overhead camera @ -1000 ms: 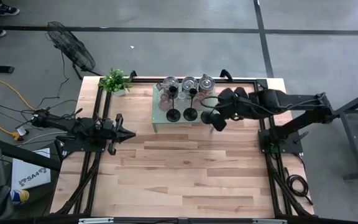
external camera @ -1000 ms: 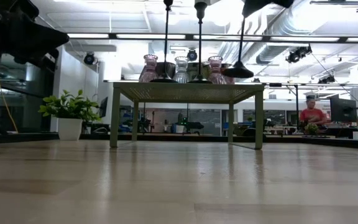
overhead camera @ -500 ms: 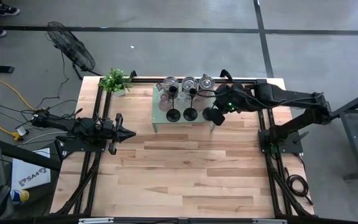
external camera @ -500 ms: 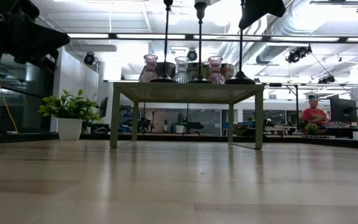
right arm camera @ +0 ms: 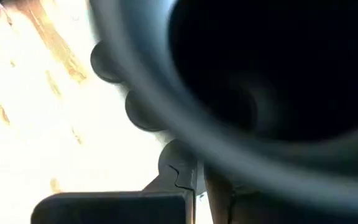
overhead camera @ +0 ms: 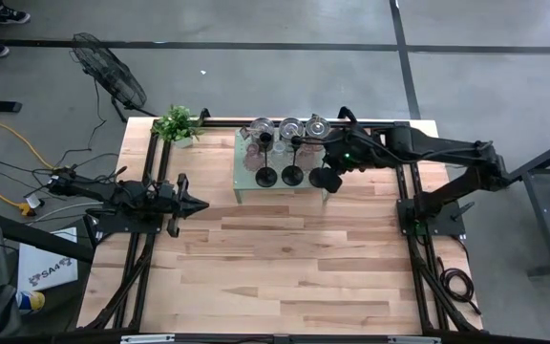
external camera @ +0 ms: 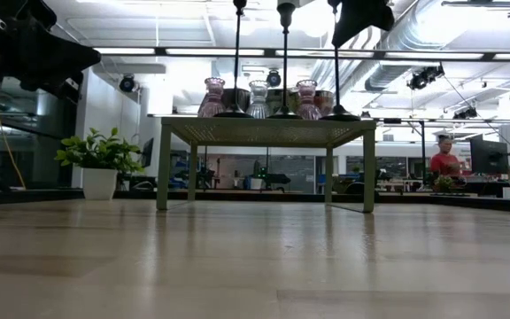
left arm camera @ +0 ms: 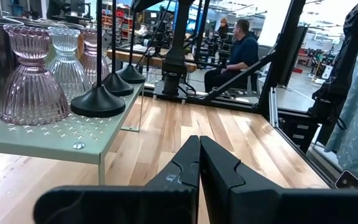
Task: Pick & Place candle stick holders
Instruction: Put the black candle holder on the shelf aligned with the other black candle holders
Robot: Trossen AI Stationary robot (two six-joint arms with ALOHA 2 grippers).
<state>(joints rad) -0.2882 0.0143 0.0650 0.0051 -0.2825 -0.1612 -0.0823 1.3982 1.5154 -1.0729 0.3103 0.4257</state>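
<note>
On the small green stand (overhead camera: 241, 182) at the far side of the desk (overhead camera: 275, 258), the right gripper (external camera: 358, 12) is clamped on the top of the third candle stick holder (external camera: 337, 66), whose round base sits on the stand's right end. That holder stands upright, its thin stem running straight up into the gripper above it. Two more holders (overhead camera: 279, 176) stand upright beside it in a row, glass vases (external camera: 257, 99) behind them. Well apart on the left, the left gripper (overhead camera: 197, 204) waits closed and empty above the desk.
</note>
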